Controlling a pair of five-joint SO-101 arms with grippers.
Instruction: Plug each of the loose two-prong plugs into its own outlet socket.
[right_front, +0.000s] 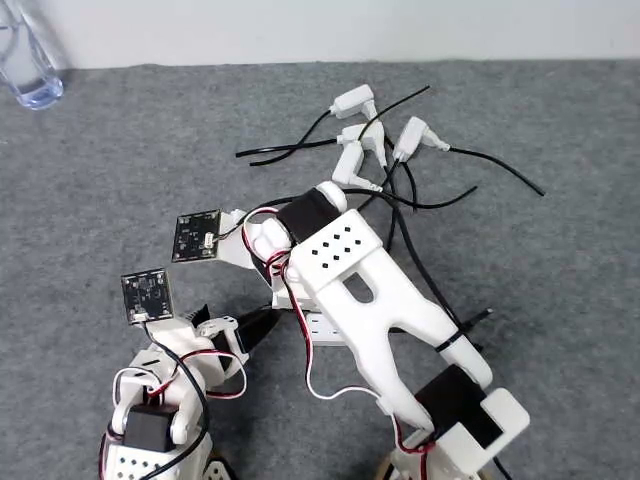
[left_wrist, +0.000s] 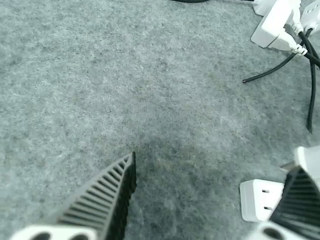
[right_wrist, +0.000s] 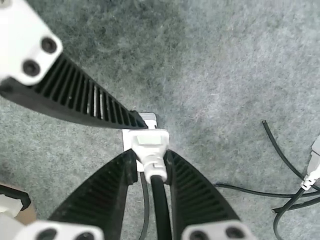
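Observation:
My right gripper (right_wrist: 150, 152) is shut on a white two-prong plug (right_wrist: 148, 145) with a black cable. The plug's front end is above a white outlet strip (right_wrist: 148, 120), and a prong shows. In the high view this gripper (right_front: 275, 265) points down at the outlet strip (right_front: 322, 327), which lies mostly under the right arm. My left gripper (left_wrist: 215, 165) stands open low over the mat, its one finger (left_wrist: 300, 192) beside an empty socket (left_wrist: 257, 200). One of its fingers (right_wrist: 90, 102) also reaches in next to the held plug. Several loose white plugs (right_front: 352, 160) lie in tangled black cables farther back.
A clear plastic container (right_front: 30, 70) stands at the back left corner by the white wall. Grey felt covers the table. Black cables (right_front: 420, 260) trail to the right of the right arm. More plugs (left_wrist: 277, 27) lie beyond the left gripper.

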